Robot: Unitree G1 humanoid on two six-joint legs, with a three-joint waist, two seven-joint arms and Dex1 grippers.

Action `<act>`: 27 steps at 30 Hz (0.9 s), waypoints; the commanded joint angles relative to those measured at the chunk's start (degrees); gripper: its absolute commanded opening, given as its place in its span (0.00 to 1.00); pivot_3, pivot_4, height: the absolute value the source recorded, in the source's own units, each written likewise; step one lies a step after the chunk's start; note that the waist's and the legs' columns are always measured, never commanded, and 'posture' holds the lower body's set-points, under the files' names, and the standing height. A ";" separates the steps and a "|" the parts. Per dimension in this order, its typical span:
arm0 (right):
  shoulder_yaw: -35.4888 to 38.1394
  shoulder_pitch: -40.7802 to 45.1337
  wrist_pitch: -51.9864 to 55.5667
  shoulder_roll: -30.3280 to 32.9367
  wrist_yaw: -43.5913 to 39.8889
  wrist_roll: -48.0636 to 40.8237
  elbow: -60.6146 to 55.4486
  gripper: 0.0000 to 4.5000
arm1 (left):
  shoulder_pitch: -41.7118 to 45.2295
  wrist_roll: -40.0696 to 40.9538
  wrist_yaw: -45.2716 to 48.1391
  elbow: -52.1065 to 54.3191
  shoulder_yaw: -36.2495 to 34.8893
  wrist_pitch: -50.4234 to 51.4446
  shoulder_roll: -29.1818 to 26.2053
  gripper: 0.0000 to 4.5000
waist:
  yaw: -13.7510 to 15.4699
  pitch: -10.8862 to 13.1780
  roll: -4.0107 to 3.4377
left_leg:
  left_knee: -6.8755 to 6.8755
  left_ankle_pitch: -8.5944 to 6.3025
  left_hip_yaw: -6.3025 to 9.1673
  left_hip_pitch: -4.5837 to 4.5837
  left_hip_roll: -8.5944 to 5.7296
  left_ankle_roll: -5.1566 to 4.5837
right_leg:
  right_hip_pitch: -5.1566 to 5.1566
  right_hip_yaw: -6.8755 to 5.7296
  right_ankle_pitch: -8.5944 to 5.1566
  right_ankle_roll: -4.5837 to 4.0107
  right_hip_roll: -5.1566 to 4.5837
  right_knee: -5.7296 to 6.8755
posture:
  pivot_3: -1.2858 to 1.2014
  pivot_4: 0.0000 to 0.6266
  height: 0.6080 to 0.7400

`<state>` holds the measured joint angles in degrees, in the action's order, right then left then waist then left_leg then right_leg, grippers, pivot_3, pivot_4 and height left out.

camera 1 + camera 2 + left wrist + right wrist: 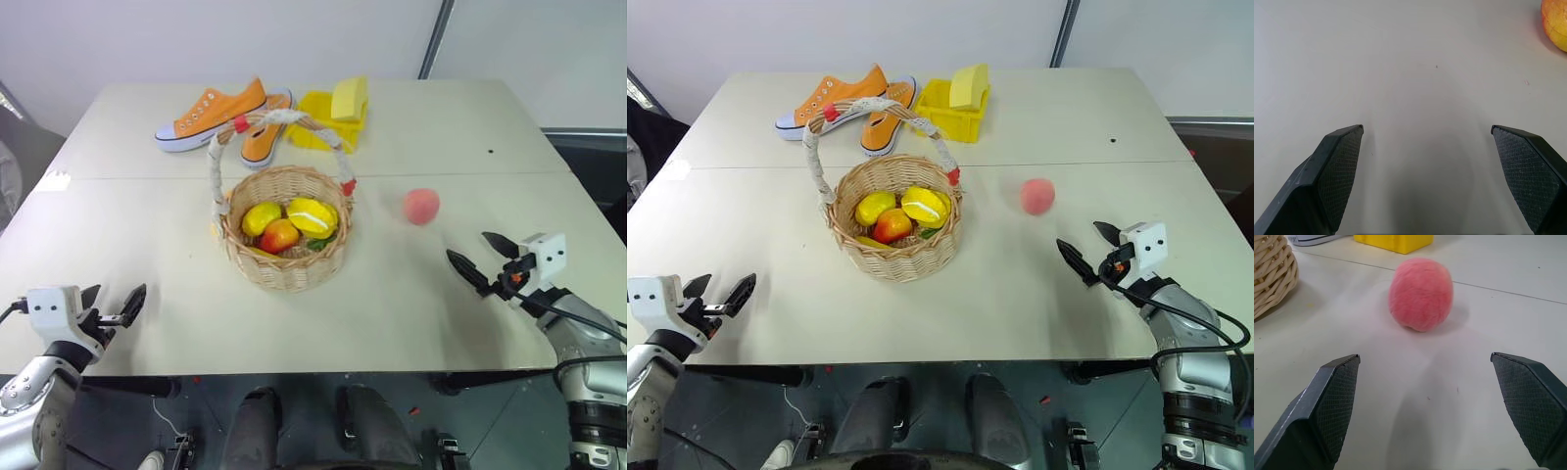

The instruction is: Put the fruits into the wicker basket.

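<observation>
- The peach (421, 206) lay alone on the bench (441, 313), to the right of the basket (285, 266) and apart from it; it was the one fruit not yet in.
- In the right wrist view it sat between and ahead of the right gripper's (482, 257) fingers (1334, 396), with bench showing between them and it.
- The right gripper was spread wide and held nothing, aimed toward the peach.
- The left gripper (111, 305) hung near the bench's front left edge, also spread wide and empty, well apart from the basket.
- Handling, as a judgement: the peach looked fuzzy, round and probably light and somewhat soft, so it should grip well but could roll if nudged on one side.
- The best hold would likely be across its widest middle, both fingers closing evenly.
- The basket looked stiff and woven; its tall arched handle (279, 119) crossed above the opening, so a drop would have to come in beside the arch.
- Count of fruits: at least five in view, one peach on the bench and at least four in the basket, namely a yellow fruit (261, 217), a second yellow one with a pale marking (312, 216), a red-yellow one (279, 236) and another yellow one low at the front; more could be hidden beneath.
- One basket; two orange shoes (211, 113) behind it; one yellow bin (318, 129) with one sponge (349, 98) in it.
</observation>
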<state>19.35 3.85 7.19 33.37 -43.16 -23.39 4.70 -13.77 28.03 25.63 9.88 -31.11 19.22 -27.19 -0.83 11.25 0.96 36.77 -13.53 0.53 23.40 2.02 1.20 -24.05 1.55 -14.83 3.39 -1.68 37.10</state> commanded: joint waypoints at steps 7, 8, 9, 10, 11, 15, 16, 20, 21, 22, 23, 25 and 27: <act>0.49 1.74 -2.11 0.24 -0.68 -0.19 1.02 0.99 | 2.08 -0.27 -0.29 0.16 -0.35 -1.79 -0.01 1.00 | -0.04 0.00 0.00 | 0.00 0.00 -0.01 0.00 -0.01 0.00 | 0.00 0.00 0.01 0.00 0.02 0.01 | 0.52 0.24 1.00; 0.47 1.81 -2.22 0.25 -0.74 -0.15 1.10 0.99 | 2.25 -0.23 -0.34 0.22 -0.22 -1.75 0.15 1.00 | -0.02 0.00 0.00 | 0.00 0.00 -0.01 0.00 0.00 0.00 | 0.00 0.00 0.01 0.00 0.03 0.01 | 0.52 0.24 1.00; 0.48 1.85 -2.32 0.27 -0.82 -0.16 1.11 0.99 | 2.38 -0.32 -0.45 0.34 0.01 -1.65 0.29 1.00 | 0.00 0.00 0.00 | 0.00 0.00 -0.01 0.00 0.00 0.00 | 0.00 0.00 0.01 0.00 0.03 0.01 | 0.52 0.24 1.00; 0.46 1.92 -2.38 0.28 -0.84 -0.15 1.05 0.99 | 2.56 -0.45 -0.55 0.39 0.26 -1.53 0.40 1.00 | 0.00 0.00 0.00 | 0.00 0.00 -0.01 0.00 -0.01 0.00 | 0.00 0.00 0.01 0.00 0.03 0.01 | 0.52 0.24 1.00; 0.44 1.96 -2.42 0.28 -0.85 -0.14 1.00 0.99 | 2.67 -0.57 -0.63 0.40 0.43 -1.45 0.44 1.00 | 0.00 0.00 0.00 | 0.00 0.00 -0.01 0.00 -0.01 0.00 | 0.00 0.00 0.01 0.00 0.03 0.01 | 0.52 0.24 1.00; 0.34 1.93 -2.23 0.49 -0.85 -0.38 -0.78 0.99 | 3.33 -0.44 -0.43 -0.01 0.99 -1.05 0.13 1.00 | -0.03 0.00 0.00 | 0.00 0.00 -0.01 0.00 -0.01 0.00 | 0.00 0.01 0.01 0.01 0.04 0.01 | 0.52 0.24 1.00; 0.26 1.95 -2.16 0.56 -0.96 -0.45 -1.28 0.99 | 3.73 -0.35 -0.28 -0.32 1.07 -0.95 -0.02 1.00 | -0.03 0.00 0.00 | 0.00 0.00 -0.01 -0.01 -0.01 0.00 | 0.00 0.01 0.01 0.01 0.04 0.02 | 0.52 0.24 1.00; -0.49 2.29 -1.75 1.05 -1.71 -0.36 -2.95 0.99 | 5.94 0.72 0.50 -1.05 1.73 0.18 -0.11 1.00 | 0.00 -0.01 0.01 | 0.00 0.00 -0.01 -0.01 -0.02 0.00 | 0.00 0.01 0.01 0.01 0.05 0.02 | 0.52 0.24 1.00; -0.70 2.52 -1.49 1.18 -1.91 -0.47 -3.50 0.99 | 6.57 1.60 0.85 -0.88 1.95 1.11 0.04 1.00 | 0.00 -0.01 0.01 | 0.00 0.00 -0.01 -0.01 -0.02 0.00 | 0.00 0.01 0.01 0.01 0.05 0.02 | 0.52 0.24 1.00; -1.11 2.85 -1.04 1.45 -2.31 -0.65 -4.30 0.99 | 7.46 2.55 0.90 -0.61 2.13 2.39 0.13 1.00 | 0.01 -0.01 0.01 | 0.00 0.00 -0.02 -0.01 -0.02 0.00 | 0.00 0.01 0.02 0.02 0.05 0.02 | 0.52 0.24 1.00; -1.54 3.12 -0.65 1.75 -2.79 -0.76 -5.13 0.99 | 8.32 3.51 0.89 -0.29 2.16 3.56 0.16 1.00 | 0.01 -0.01 0.01 | 0.00 0.00 -0.02 -0.01 -0.03 0.00 | 0.00 0.01 0.02 0.02 0.05 0.03 | 0.52 0.24 1.00; -2.50 3.67 0.58 2.56 -4.05 -1.16 -6.92 0.99 | 10.07 5.25 0.44 0.32 2.19 5.90 -0.10 1.00 | 0.01 -0.01 0.01 | 0.00 0.00 -0.02 0.00 -0.03 0.00 | 0.00 0.01 0.03 0.03 0.05 0.05 | 0.52 0.24 1.00; -3.25 3.90 2.33 3.92 -5.60 -1.97 -9.32 0.99 | 11.81 6.86 -0.18 0.65 2.33 8.55 -0.50 1.00 | 0.00 -0.01 0.02 | 0.01 0.00 -0.01 -0.01 -0.03 0.00 | 0.00 0.01 0.03 0.05 0.06 0.06 | 0.52 0.24 1.00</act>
<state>15.96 7.14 8.63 35.44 -47.49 -23.76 -1.02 -2.88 33.13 25.79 8.11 -28.18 26.19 -26.74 -0.83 11.24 0.97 36.78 -13.52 0.51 23.39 1.99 1.19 -24.04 1.56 -14.80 3.44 -1.61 37.17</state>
